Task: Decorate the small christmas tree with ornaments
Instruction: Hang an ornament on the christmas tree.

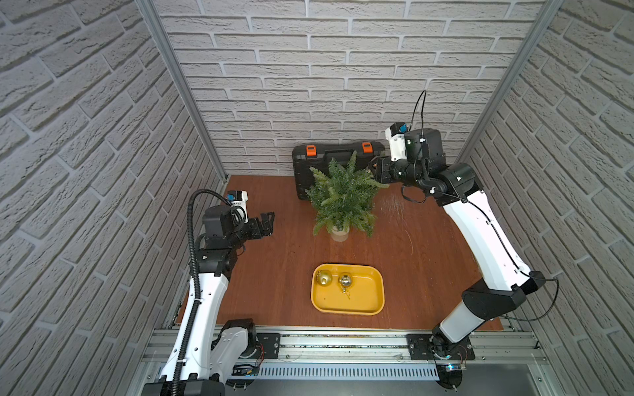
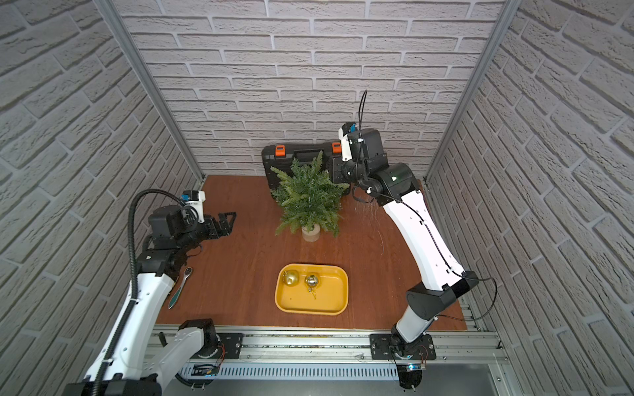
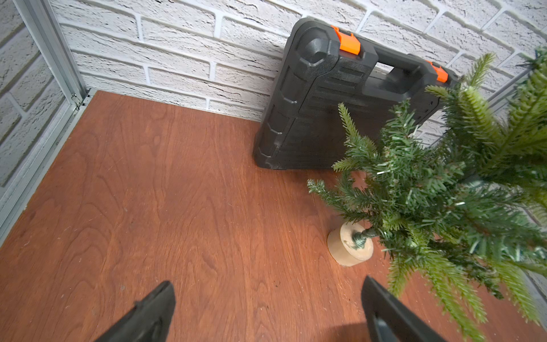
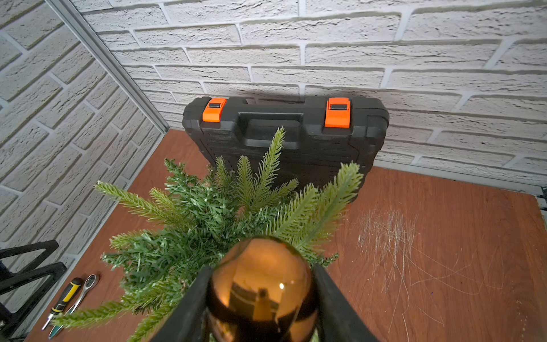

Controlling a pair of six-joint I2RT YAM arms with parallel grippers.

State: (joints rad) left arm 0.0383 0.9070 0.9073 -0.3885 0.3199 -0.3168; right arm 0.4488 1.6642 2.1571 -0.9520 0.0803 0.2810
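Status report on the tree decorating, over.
Left gripper open, empty. Right gripper shut on copper ornament at small christmas tree. Gold ornament, mirrored ornament in yellow tray. Nothing blocking.

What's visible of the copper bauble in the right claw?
The copper bauble is a glossy bronze ball, mirror-smooth, with dark reflections and one bright glint. The right claw grips it from both sides. It is held up in the air next to the tree's upper branches; whether needles touch it cannot be told. Its cap and loop are hidden.
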